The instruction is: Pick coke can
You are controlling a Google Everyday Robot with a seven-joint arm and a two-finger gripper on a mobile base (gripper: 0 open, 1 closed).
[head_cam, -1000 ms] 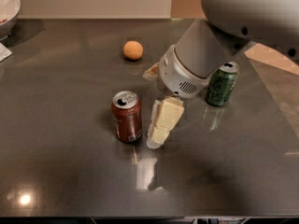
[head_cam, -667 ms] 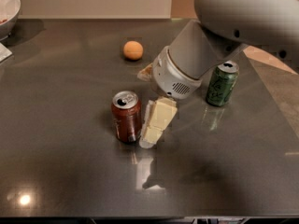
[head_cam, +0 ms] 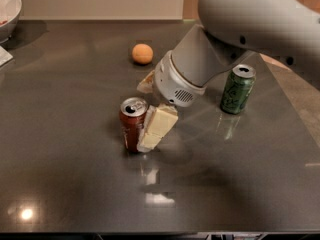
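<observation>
The coke can point(head_cam: 131, 124), dark red with a silver top, stands upright on the dark table, left of centre. My gripper point(head_cam: 145, 115) reaches down from the big white arm point(head_cam: 250, 29) at the upper right. Its near cream finger point(head_cam: 156, 128) is right against the can's right side. The other cream finger point(head_cam: 146, 83) shows behind the can, apart from the first. The gripper is open and holds nothing.
A green soda can point(head_cam: 237, 89) stands to the right. An orange ball-like fruit point(head_cam: 142, 53) lies at the back. A white bowl point(head_cam: 7, 9) sits at the far left corner. The grey table point(head_cam: 75, 184) ends at the bottom edge.
The arm and gripper have moved left toward the coke can; the near finger went from a small gap beside the can to resting against its right side. The cans have not moved.
</observation>
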